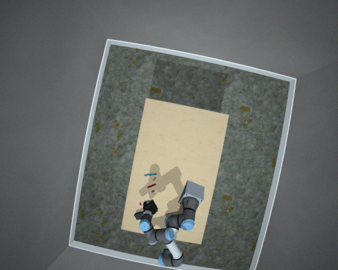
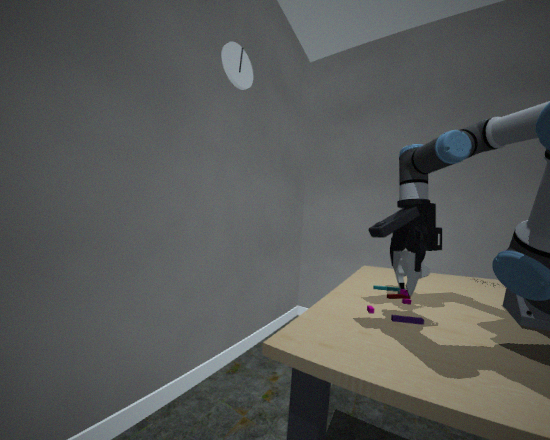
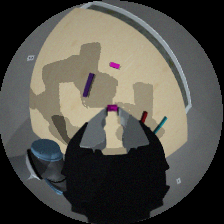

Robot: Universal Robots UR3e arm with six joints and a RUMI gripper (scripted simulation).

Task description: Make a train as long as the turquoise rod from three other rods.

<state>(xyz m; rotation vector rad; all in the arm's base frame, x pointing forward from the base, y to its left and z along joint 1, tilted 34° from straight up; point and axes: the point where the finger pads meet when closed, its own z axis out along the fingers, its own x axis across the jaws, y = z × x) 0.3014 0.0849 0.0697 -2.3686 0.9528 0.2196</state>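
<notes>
My gripper (image 3: 112, 107) (image 2: 405, 290) (image 1: 149, 205) is shut on a short magenta rod (image 3: 112, 108) (image 2: 404, 292) and holds it above the wooden table (image 2: 362, 350). The turquoise rod (image 1: 150, 174) (image 2: 386, 288) (image 3: 160, 125) lies flat, with a small grey rod (image 1: 153, 178) and the red rod (image 1: 151, 185) (image 2: 397, 296) (image 3: 144, 117) beside it. A second magenta rod (image 1: 152, 191) (image 2: 407, 301) lies just past the red one. A third magenta rod (image 1: 141, 203) (image 2: 370, 309) (image 3: 115, 64) lies apart. The purple rod (image 2: 407, 319) (image 3: 89, 84) lies alone, hidden under the gripper in the overhead view.
The arm's base (image 1: 192, 191) (image 2: 537, 280) stands on the table to the right of the rods. The table's left edge (image 1: 131, 196) runs close to the gripper. The arm casts broad shadows over the rods.
</notes>
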